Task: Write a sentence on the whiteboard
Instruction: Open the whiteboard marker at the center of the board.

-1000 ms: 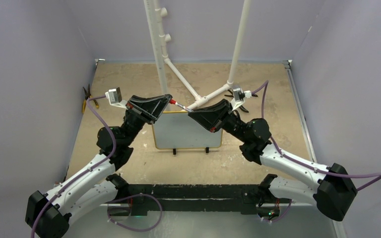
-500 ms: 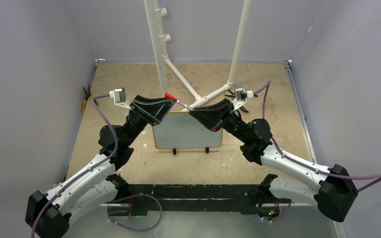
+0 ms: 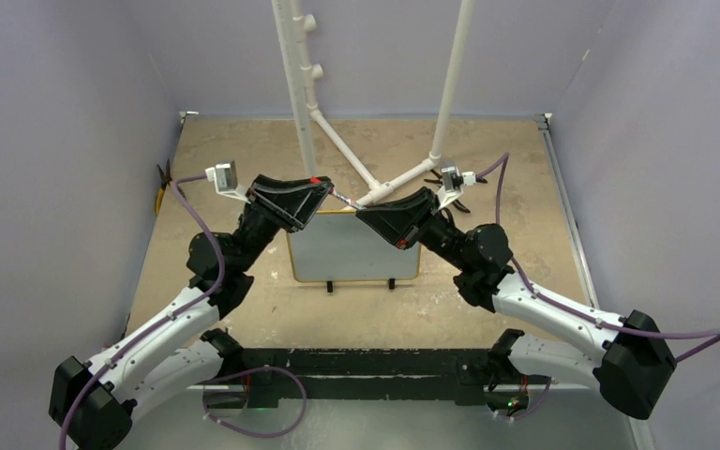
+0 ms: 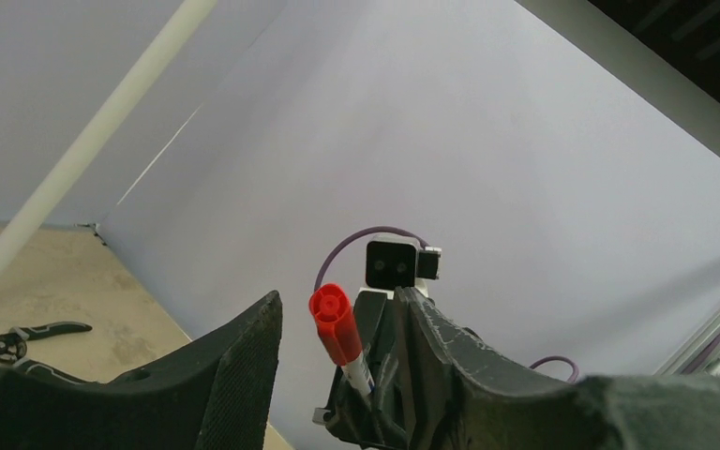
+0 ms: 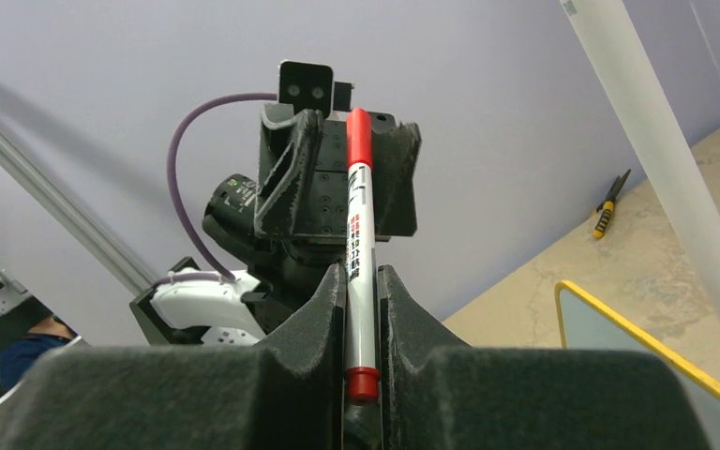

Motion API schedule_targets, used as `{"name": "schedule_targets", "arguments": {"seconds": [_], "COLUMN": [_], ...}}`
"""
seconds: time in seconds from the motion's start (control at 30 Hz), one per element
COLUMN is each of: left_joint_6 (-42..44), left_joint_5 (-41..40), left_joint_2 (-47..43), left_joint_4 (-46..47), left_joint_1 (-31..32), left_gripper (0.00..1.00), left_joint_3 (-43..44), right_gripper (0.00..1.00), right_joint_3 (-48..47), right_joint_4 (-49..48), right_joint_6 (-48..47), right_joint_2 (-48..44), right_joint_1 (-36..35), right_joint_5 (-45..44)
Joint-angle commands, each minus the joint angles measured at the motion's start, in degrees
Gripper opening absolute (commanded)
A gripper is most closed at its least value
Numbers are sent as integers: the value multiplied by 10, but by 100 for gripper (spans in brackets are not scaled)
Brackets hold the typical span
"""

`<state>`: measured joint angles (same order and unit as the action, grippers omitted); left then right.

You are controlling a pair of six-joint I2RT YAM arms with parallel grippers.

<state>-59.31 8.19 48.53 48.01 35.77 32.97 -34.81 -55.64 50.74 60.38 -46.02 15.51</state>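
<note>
Evidently, writing has not begun. The whiteboard is seen at the centre of the overhead frame, standing on its two black feet, and its face reads blank; no stroke of the sentence is made out there.

The marker is observed in the middle of the right wrist frame, its barrel clamped between the closed jaws of the right gripper. The red cap is still seated on it.

In the lower centre of the left wrist frame the jaws of the left gripper are seen apart, one on either side of the cap, with a gap visible on each side; no contact is made out.

Judged status: marker fetched and presented above the board's upper edge; uncapping not completed. Left to do: cap to be removed, tip to be brought to the board, and the whole sentence to be written.
</note>
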Motion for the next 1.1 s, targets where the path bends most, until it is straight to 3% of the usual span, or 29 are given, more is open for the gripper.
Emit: {"name": "schedule_targets", "arguments": {"seconds": [0.0,0.07,0.17,0.2,0.6,1.07], "left_joint_6": [19,17,14,15,60,59], "left_joint_5": [-15,-12,-11,-13,-98,-188], "left_joint_2": [0,4,5,3,-51,-84], "left_joint_4": [32,29,27,26,-30,14], "left_joint_1": [1,0,1,1,0,-1], "left_gripper": [40,31,4,0,0,0], "left_joint_3": [28,31,29,29,46,20], "right_gripper": [0,0,0,0,0,0], "right_joint_3": [-17,-17,-16,-14,18,39], "right_joint_4": [0,0,-1,-3,4,20], "right_joint_6": [-13,-13,-14,-14,-23,-25], "right_joint_2": [-2,-3,-6,-8,-43,-68], "right_joint_1": [0,0,-1,0,0,-1], "right_joint_5": [-6,-6,-6,-7,-25,-49]}}
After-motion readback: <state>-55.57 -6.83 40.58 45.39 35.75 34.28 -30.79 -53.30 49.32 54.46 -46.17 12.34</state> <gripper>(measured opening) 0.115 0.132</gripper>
